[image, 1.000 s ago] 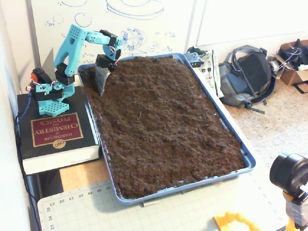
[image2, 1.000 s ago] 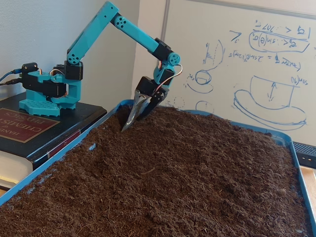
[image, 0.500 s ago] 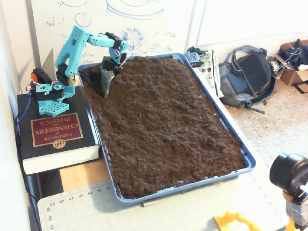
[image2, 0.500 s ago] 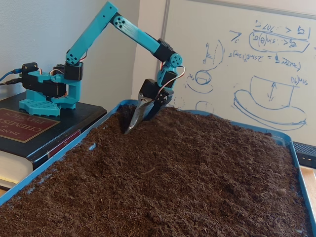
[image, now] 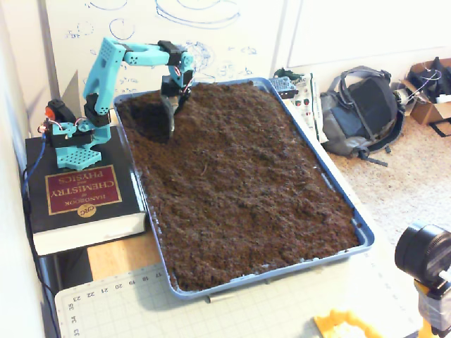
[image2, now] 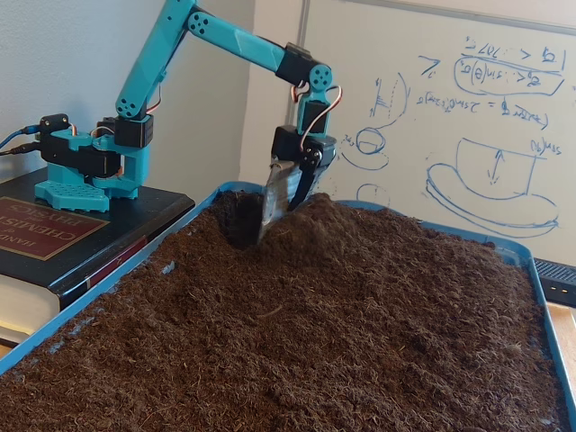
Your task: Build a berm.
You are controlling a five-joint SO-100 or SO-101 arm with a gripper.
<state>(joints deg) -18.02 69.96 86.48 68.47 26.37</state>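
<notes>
The blue tray (image: pixel 331 184) holds a bed of loose, crumbly dark brown soil (image: pixel 239 183), coarse and nearly level. A low mound, the beginning of the berm (image2: pixel 306 216), sits at the tray's far end beside a scooped hollow. The teal arm (image2: pixel 229 40), mounted on a thick book (image: pixel 81 204), reaches out and bends steeply down. Its gripper (image2: pixel 270 216) is clenched, blade tip buried in soil

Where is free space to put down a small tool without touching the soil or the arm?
Free: the whitish cutting mat below the blue tray, and the book's black cover in front of the turquoise arm. Crowded: the tray, filled with dark brown soil, and the backpack side.
</notes>
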